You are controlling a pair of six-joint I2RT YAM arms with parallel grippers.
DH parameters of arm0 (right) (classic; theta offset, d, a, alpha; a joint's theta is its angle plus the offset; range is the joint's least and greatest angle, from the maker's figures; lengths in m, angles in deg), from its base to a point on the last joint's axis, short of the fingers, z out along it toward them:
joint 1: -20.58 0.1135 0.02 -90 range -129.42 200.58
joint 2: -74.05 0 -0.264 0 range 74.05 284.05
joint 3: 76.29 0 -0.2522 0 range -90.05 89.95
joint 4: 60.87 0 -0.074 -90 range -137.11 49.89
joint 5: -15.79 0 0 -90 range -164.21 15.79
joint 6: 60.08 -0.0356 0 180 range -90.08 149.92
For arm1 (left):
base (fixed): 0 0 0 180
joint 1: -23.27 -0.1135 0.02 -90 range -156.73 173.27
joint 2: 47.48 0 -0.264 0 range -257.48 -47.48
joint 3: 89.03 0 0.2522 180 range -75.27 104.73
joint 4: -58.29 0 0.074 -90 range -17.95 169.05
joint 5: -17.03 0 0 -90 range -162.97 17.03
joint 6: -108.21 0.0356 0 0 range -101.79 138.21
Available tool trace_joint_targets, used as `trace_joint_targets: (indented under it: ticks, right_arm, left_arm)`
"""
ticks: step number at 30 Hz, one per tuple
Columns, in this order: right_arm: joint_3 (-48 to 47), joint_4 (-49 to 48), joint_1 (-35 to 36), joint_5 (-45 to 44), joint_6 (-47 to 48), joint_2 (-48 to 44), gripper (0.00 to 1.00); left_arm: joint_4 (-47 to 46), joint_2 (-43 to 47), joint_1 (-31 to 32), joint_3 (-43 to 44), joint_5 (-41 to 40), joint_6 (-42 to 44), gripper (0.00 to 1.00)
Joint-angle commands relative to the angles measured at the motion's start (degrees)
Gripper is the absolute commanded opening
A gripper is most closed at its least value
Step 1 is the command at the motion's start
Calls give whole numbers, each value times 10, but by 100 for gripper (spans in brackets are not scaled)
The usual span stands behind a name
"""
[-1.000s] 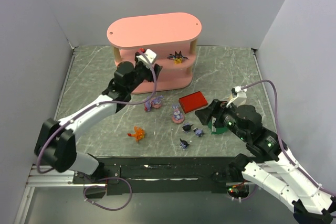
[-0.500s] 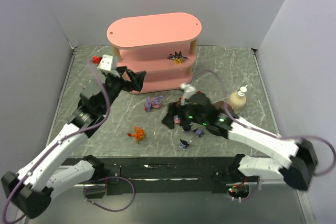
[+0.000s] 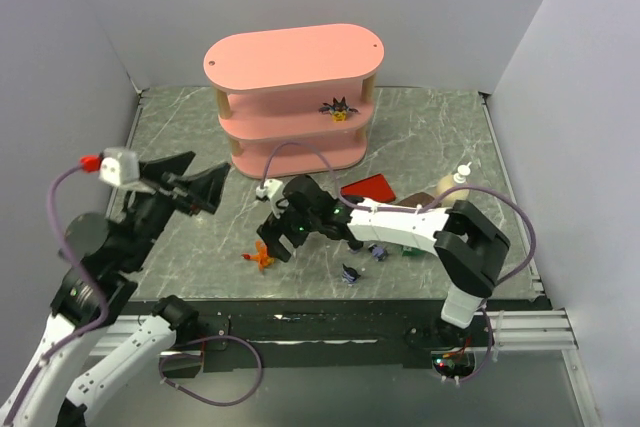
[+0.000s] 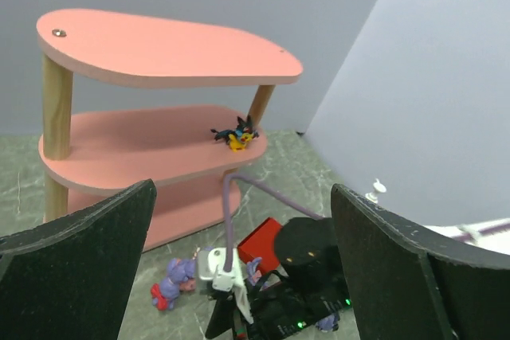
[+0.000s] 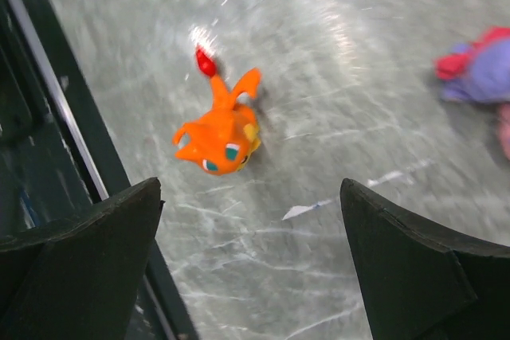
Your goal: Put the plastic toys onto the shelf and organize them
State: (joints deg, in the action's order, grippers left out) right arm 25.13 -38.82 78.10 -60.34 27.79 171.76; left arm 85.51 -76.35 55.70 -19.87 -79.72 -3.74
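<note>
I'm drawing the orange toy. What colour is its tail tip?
Red; the tail tip shows best in the right wrist view.

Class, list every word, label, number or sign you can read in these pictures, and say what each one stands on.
None can be read. The pink shelf, the red box and the orange toy bear no lettering or numbers in any view.

No text, label, brand or number can be read anywhere in these views — every visible surface is unmarked.
</note>
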Motion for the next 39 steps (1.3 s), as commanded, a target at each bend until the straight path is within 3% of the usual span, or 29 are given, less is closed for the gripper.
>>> trace_joint_targets:
  ticks: [1,9,20,28,34,38,39]
  right_arm:
    - [-41,-8,2,87,106,26,100]
    - [-119,45,3,114,141,112,100]
    - [-138,50,5,106,138,158,96]
    - [-97,-24,6,92,93,139,77]
    - [-82,-59,5,52,51,118,46]
    - [-79,-65,5,6,-6,104,19]
    - [-77,-71,5,0,-12,98,18]
  left_arm:
    - [-19,66,2,-55,53,34,96]
    - [-53,64,2,-90,193,43,96]
    - [-40,41,2,-87,199,46,96]
    - [-35,50,2,-88,193,49,96]
    - [-35,51,2,-89,188,49,96]
    - [-33,51,2,-88,176,49,96]
    - [-32,51,2,-88,173,48,96]
